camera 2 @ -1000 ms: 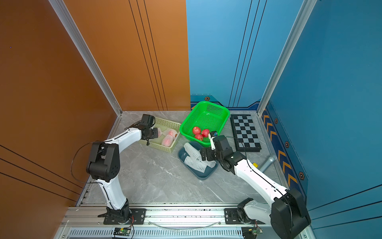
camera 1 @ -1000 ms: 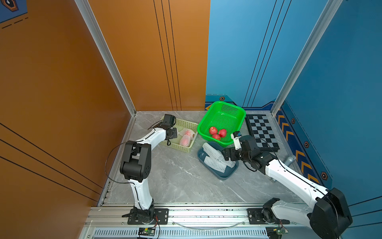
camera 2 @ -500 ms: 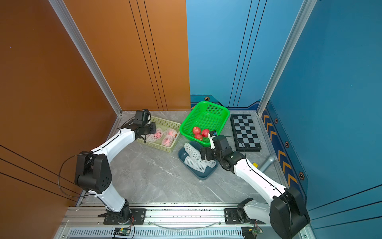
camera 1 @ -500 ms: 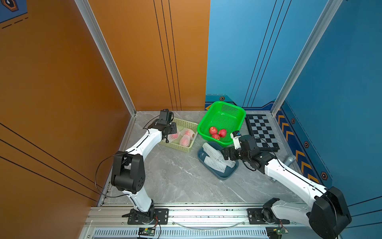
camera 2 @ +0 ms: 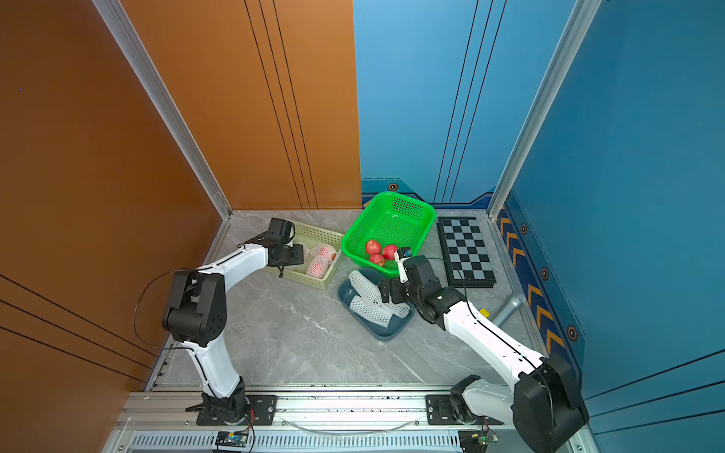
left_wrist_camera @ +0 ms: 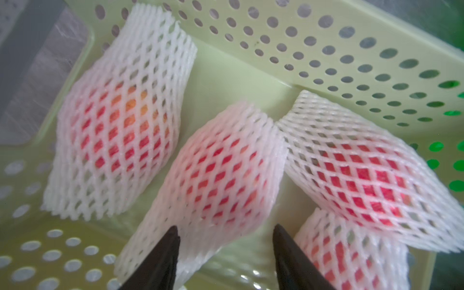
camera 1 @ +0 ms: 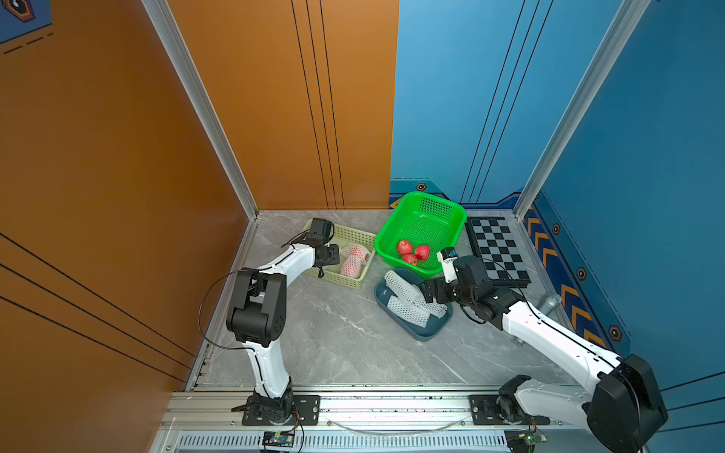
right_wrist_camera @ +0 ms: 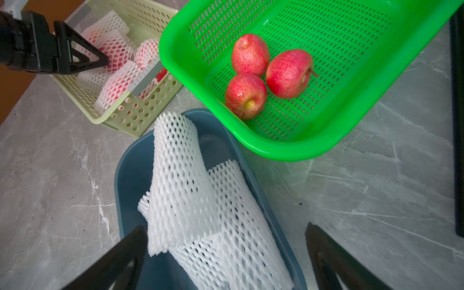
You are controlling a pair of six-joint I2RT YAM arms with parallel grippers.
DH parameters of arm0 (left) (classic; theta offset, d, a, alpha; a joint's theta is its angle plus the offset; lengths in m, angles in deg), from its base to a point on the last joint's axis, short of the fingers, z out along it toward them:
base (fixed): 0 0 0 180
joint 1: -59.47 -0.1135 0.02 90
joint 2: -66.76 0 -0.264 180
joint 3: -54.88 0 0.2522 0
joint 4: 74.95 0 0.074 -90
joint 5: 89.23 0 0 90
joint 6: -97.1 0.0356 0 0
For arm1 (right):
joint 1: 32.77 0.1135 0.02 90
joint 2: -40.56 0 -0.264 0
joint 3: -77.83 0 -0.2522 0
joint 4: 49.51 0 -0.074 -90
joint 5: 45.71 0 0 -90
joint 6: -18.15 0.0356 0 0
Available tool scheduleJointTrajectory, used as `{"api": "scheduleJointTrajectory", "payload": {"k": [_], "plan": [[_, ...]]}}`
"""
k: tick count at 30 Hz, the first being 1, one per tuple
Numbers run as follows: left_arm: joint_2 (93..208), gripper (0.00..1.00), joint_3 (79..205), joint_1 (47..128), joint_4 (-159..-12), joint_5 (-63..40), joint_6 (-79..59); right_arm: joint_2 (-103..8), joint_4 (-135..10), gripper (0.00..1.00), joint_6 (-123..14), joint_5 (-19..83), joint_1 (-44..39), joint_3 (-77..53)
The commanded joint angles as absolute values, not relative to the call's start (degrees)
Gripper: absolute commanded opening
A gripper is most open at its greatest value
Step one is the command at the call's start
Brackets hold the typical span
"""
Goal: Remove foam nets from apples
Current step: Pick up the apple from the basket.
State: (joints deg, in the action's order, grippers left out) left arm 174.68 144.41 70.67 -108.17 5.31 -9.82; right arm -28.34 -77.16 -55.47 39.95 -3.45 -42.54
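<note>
Several apples in white foam nets (left_wrist_camera: 221, 175) lie in the pale yellow basket (camera 1: 355, 231). My left gripper (left_wrist_camera: 226, 232) hangs just over them, open, with the loose end of the middle net between its fingers (left_wrist_camera: 165, 253) and nothing gripped. In both top views it sits at the basket's left side (camera 1: 333, 255) (camera 2: 298, 253). Three bare red apples (right_wrist_camera: 288, 72) (camera 1: 410, 255) rest in the green basket (camera 1: 427, 211). Empty foam nets (right_wrist_camera: 195, 195) (camera 1: 408, 298) lie piled in the blue tray (right_wrist_camera: 133, 163). My right gripper (right_wrist_camera: 226, 228) (camera 1: 429, 292) is open above that pile.
A folded chessboard (camera 1: 496, 247) lies right of the green basket, and a grey metal cylinder (camera 1: 549, 304) lies by the right wall. The blue tray (camera 1: 419, 333) touches the green basket's front edge. Orange and blue walls close in three sides.
My left gripper has gone from shut to open and has shifted over the yellow basket. The right arm has stayed still.
</note>
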Motion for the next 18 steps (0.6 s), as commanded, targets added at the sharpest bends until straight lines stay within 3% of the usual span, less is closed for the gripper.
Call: {"api": "scheduleJointTrajectory", "payload": {"k": [1, 5, 10, 18], "plan": [[176.8, 0.63, 145.6, 70.0, -106.5, 5.0, -9.6, -27.2, -76.9, 1.0, -55.5, 40.2, -3.1, -42.3], [178.0, 0.54, 145.6, 70.0, -105.3, 5.1, -9.8, -27.4, -77.1, 1.0, -55.6, 40.4, -3.1, -42.2], [176.7, 0.29, 144.6, 70.2, -104.9, 5.6, -10.0, -27.4, -77.3, 1.0, -55.7, 40.5, -3.1, -42.0], [171.6, 0.12, 142.5, 70.8, -104.9, 6.6, -9.5, -28.6, -76.7, 1.0, -55.7, 39.9, -3.0, -41.5]]}}
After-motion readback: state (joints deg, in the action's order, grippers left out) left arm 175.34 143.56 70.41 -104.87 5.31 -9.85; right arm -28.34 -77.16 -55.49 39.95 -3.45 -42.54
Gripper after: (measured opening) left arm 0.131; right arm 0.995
